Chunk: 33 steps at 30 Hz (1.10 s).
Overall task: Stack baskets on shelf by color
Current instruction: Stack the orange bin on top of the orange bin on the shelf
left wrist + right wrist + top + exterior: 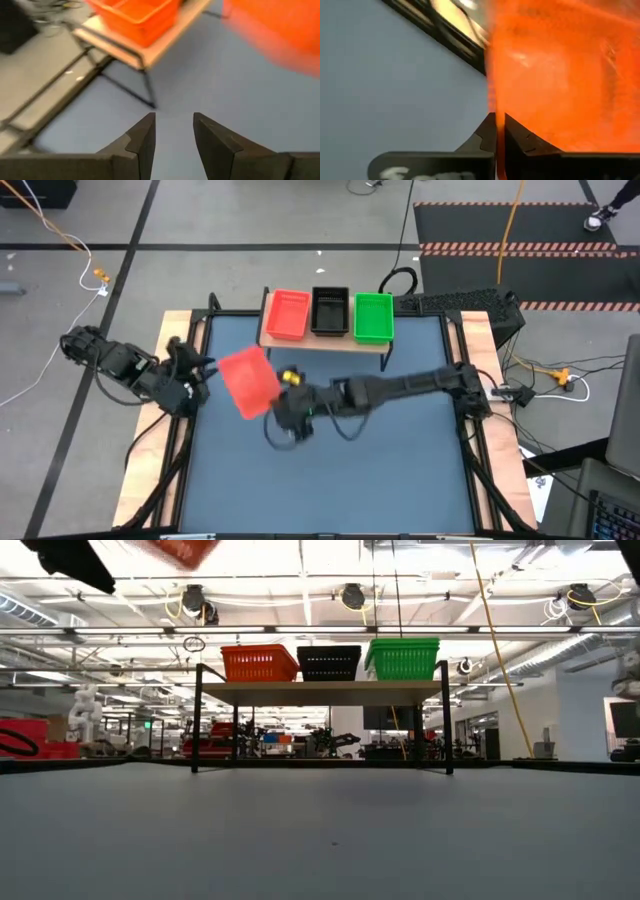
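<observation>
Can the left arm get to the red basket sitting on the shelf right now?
Probably yes. The left gripper is open and holds nothing, beside the shelf's left end, where the red basket sits. The other red basket, held up by the right gripper, hangs close by and might crowd it.

My right arm reaches across the table toward my left side, elbow high, forearm stretched nearly straight. My right gripper (272, 402) is at its end, fingers (517, 137) pinched tight on the thin wall of a red basket (247, 380). My left arm is folded at the table's left edge; left gripper (174, 131) fingers spread apart, holding nothing.
</observation>
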Each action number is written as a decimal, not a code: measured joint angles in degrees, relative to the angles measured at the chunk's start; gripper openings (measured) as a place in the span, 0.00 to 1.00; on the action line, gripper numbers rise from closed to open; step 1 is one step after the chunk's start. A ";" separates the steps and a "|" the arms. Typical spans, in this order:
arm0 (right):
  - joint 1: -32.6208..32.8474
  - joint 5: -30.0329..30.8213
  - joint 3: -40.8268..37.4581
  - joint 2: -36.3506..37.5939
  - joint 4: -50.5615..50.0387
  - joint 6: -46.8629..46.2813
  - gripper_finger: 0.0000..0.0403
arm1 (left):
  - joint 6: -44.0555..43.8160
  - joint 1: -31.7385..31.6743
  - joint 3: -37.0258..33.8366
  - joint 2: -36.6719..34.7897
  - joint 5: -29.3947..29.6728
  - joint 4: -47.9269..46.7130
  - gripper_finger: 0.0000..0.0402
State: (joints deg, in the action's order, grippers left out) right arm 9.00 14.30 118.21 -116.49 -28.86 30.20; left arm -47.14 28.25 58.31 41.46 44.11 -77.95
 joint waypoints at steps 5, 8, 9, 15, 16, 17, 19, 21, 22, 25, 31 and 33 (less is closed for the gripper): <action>-3.50 11.10 -0.02 0.71 -0.02 1.97 0.00 | -10.18 -0.09 2.22 -0.80 6.84 -12.00 0.34; -5.32 19.32 0.00 1.42 6.30 2.71 0.00 | -11.05 -0.31 1.08 -1.84 9.06 -11.35 0.34; -6.17 20.62 0.00 1.56 7.63 2.57 0.00 | -11.27 -0.49 0.64 -1.81 9.04 -11.02 0.34; -13.39 15.76 0.06 1.55 5.44 -11.77 0.00 | -12.87 -1.78 -2.50 -1.73 8.27 -10.93 0.34; -14.45 14.11 0.01 1.46 4.48 -13.51 0.00 | -12.87 -1.94 -3.00 -1.73 8.25 -10.89 0.34; -15.62 11.84 0.00 1.38 3.91 -14.78 0.00 | -12.95 -2.23 -3.54 -1.75 8.29 -10.93 0.34; -17.43 10.60 -0.07 1.36 2.86 -16.94 0.00 | -13.27 -2.65 -4.48 -1.78 8.26 -10.97 0.34; -18.60 9.55 -0.07 1.55 2.53 -18.04 0.00 | -13.41 -2.99 -5.15 -1.78 8.27 -10.93 0.34; -18.87 9.65 0.01 1.66 1.85 -18.78 0.00 | -13.41 -3.11 -5.42 -1.75 8.26 -10.92 0.34; -19.32 8.85 0.00 1.53 -1.23 -20.59 0.00 | -13.41 -3.26 -6.21 -1.73 8.25 -10.91 0.34; -19.52 6.60 -0.04 1.20 -3.98 -21.36 0.00 | -13.39 -3.24 -7.83 -1.73 8.33 -9.49 0.34; -19.48 6.49 -0.40 1.16 -4.09 -20.74 0.00 | -12.89 -3.23 -8.23 -1.73 8.33 -8.38 0.34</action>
State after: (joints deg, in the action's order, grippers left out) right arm -10.49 20.79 117.82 -115.33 -32.95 9.46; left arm -60.03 25.02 50.08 39.72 52.44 -86.33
